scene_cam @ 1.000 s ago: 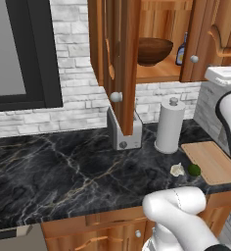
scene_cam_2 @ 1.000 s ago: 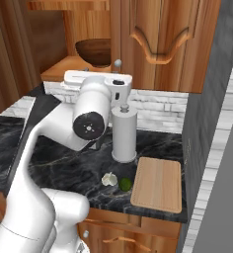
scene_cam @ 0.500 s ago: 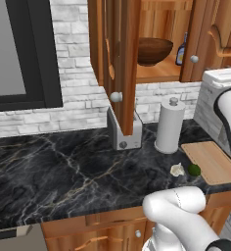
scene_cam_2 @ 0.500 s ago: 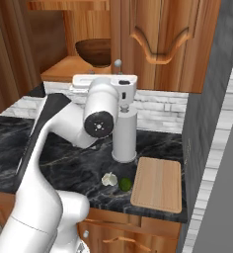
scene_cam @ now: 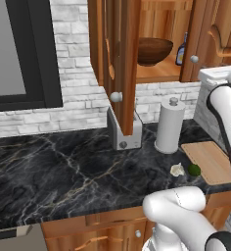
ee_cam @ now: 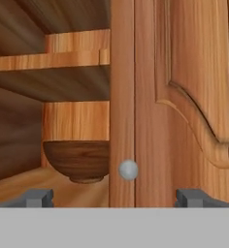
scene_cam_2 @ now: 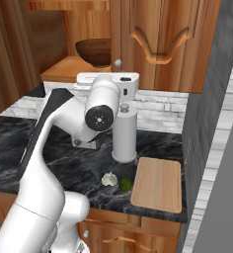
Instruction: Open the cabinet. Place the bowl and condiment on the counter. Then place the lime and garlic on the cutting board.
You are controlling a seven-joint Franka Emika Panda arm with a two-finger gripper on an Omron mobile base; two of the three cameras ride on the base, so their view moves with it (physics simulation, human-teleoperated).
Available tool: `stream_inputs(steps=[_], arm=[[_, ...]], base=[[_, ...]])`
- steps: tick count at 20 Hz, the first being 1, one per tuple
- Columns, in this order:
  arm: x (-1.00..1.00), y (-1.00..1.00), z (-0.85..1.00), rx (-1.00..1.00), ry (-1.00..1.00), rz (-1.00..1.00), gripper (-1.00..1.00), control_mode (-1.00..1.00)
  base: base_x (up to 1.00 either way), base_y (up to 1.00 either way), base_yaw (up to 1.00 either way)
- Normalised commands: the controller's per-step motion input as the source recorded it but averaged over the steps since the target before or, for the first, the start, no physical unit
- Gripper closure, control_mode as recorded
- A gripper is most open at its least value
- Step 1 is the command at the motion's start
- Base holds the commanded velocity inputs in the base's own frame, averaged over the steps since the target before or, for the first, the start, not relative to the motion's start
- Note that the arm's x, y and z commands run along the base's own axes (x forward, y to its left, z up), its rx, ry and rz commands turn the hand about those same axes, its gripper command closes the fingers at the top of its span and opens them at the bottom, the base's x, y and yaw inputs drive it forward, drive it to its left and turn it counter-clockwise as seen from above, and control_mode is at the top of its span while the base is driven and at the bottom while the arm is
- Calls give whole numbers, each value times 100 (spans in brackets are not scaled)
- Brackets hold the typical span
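Fingertips of the hand stand wide apart, empty. Wide round dark-brown wooden bowl at 8 o'clock looks light, rigid, smooth; pinch its rim.

One bowl, one condiment, one lime, one garlic, one cutting board.

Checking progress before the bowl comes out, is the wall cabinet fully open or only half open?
Half open. The cabinet's left door is swung out, exposing the bowl and condiment; the right door is shut.
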Motion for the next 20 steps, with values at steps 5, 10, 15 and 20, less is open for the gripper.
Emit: stream_inputs(steps=[5, 10, 15, 20], arm=[[42, 0, -1, -2, 0, -15, -100, -100], [48, 0, -1, -2, 3, -8, -100, -100], [50, -7, -5, -1, 9, 0, -100, -100], [50, -15, -1, 0, 9, 0, -100, -100]], base=[[0, 0, 0], [0, 0, 0], [0, 0, 0], [0, 0, 0]])
